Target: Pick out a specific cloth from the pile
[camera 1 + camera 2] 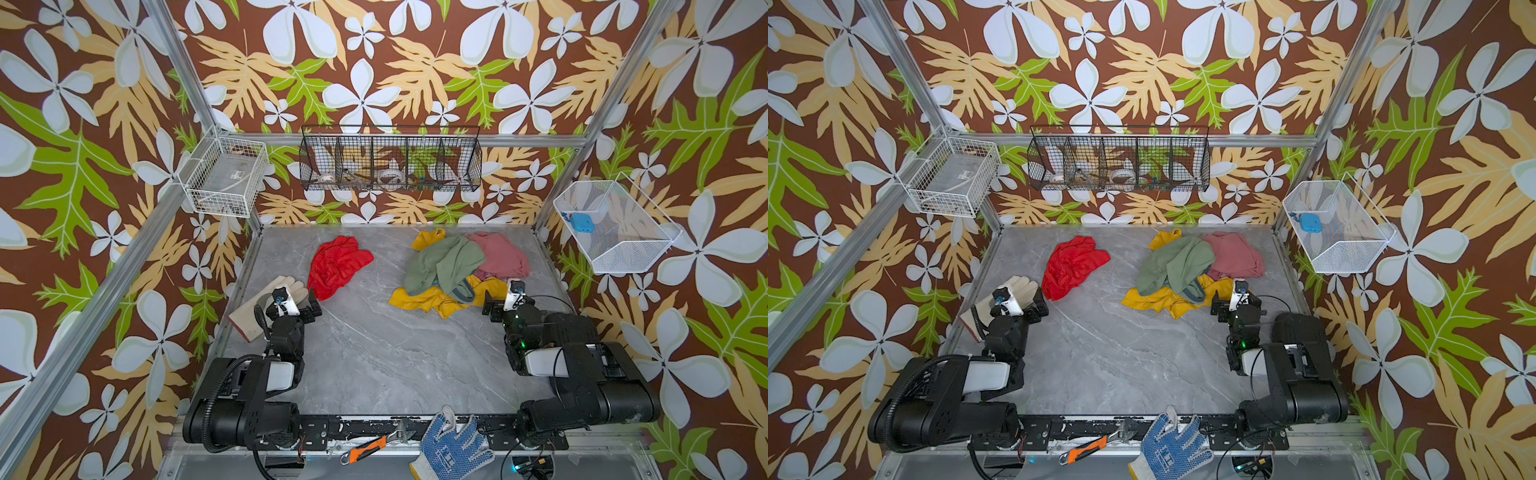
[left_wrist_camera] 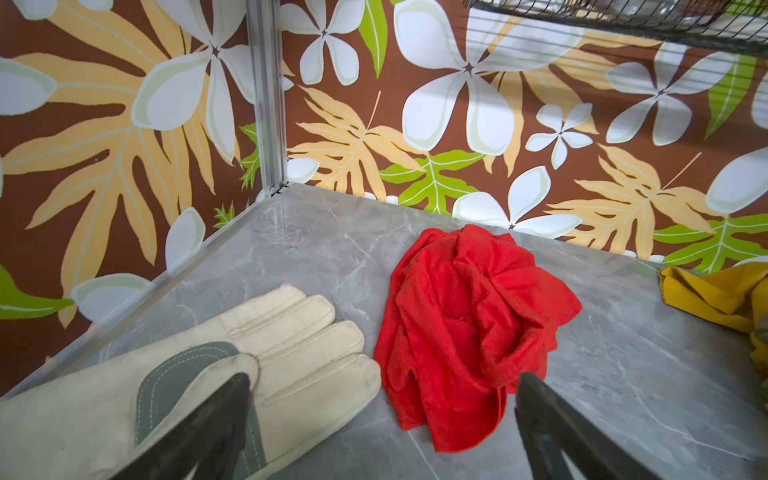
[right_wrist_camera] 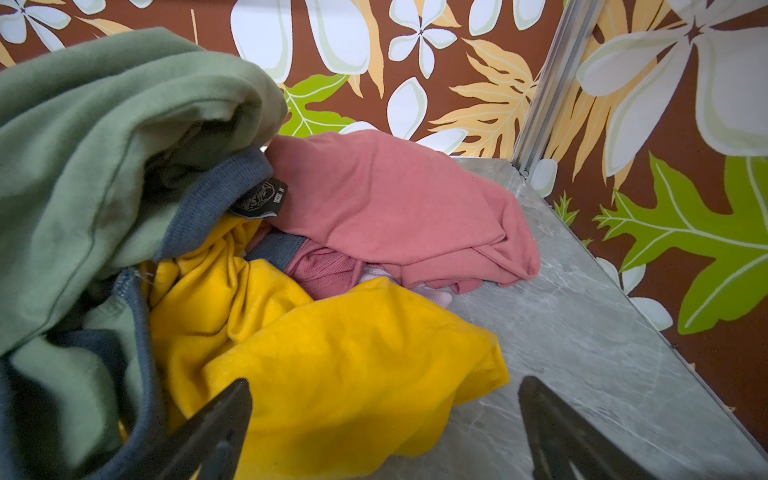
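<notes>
Your left gripper (image 2: 382,376) hangs near the tabletop's (image 1: 374,353) left edge, jaws apart and holding nothing, straddling a pale work glove (image 1: 266,301) and the near edge of the red cloth (image 1: 337,266). That cloth lies crumpled toward the back left, well apart from the pile (image 1: 453,266) at the back right. The right gripper (image 3: 384,381), also apart, waits by the pile. If you regrasp, pinch a raised red fold, clear of the glove.
</notes>
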